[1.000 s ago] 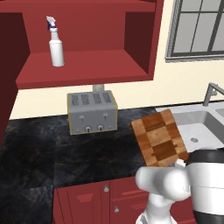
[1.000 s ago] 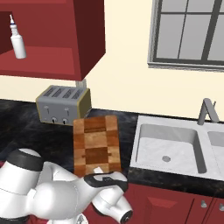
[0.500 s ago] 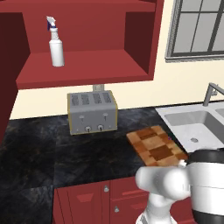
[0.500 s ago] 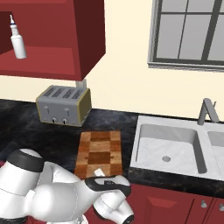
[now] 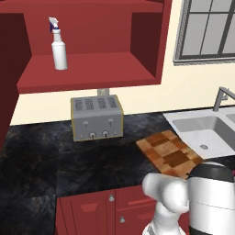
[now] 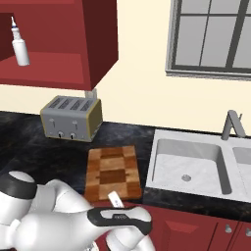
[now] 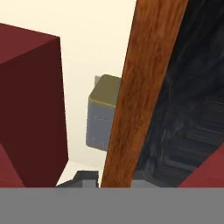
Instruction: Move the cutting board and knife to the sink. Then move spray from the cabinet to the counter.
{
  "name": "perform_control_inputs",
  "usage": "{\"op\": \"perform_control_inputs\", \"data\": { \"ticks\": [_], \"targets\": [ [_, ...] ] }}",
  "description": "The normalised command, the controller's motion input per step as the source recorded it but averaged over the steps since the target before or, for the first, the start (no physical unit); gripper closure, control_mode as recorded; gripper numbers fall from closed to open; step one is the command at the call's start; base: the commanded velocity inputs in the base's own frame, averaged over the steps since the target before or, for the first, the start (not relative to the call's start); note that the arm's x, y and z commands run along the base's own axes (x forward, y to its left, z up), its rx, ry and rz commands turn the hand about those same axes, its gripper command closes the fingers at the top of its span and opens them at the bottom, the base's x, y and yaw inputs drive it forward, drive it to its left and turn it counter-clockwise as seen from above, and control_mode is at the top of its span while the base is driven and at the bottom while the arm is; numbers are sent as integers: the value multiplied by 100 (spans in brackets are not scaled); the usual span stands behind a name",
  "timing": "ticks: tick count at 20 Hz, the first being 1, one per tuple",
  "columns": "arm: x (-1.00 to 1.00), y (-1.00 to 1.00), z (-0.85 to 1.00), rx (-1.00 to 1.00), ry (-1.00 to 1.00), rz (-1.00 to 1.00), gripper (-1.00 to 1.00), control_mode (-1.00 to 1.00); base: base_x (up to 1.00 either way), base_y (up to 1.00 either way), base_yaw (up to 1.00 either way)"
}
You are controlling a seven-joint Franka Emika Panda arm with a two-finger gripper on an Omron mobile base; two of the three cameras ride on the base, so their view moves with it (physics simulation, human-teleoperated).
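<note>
You have the cutting board [image 5: 170,153] held up just above the black counter [image 5: 55,160], its near edge at the counter's front lip and its right side just beside the sink [image 5: 202,135], which sits at about three o'clock from it in the left base view. In the right base view the board [image 6: 112,170] lies between the toaster [image 6: 71,117], up at about eleven o'clock, and the sink basin [image 6: 188,164] at three o'clock; the white arm crosses the bottom of that view right below the board's near edge. In the hand view you look along the board's wooden edge [image 7: 140,92], which runs as a brown band from the bottom up toward one o'clock, rising from right between the finger tips at the lower edge. The tips themselves are mostly hidden there, but the fingers are drawn in tight and appear to be pinching that near edge of the board. The toaster [image 7: 101,114] shows at about nine o'clock from the band, against the cream wall, with the dark red cabinet [image 7: 30,100] farther left. The spray bottle [image 5: 58,45] stands upright on the open shelf of the red wall cabinet [image 5: 92,69], at about eleven o'clock from the toaster [image 5: 97,117] and well apart from the board.
</note>
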Motion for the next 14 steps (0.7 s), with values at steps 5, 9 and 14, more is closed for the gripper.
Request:
{"op": "perform_control_inputs", "data": {
  "ticks": [5, 9, 14],
  "targets": [
    [-16, -5, 53, 0, -5, -9, 100, -100, 0, 0, 0],
    [-8, -14, 64, 0, 0, -14, 100, -100, 0, 0, 0],
    [0, -21, 63, 0, 7, -20, 100, -100, 0, 0, 0]
  ]
}}
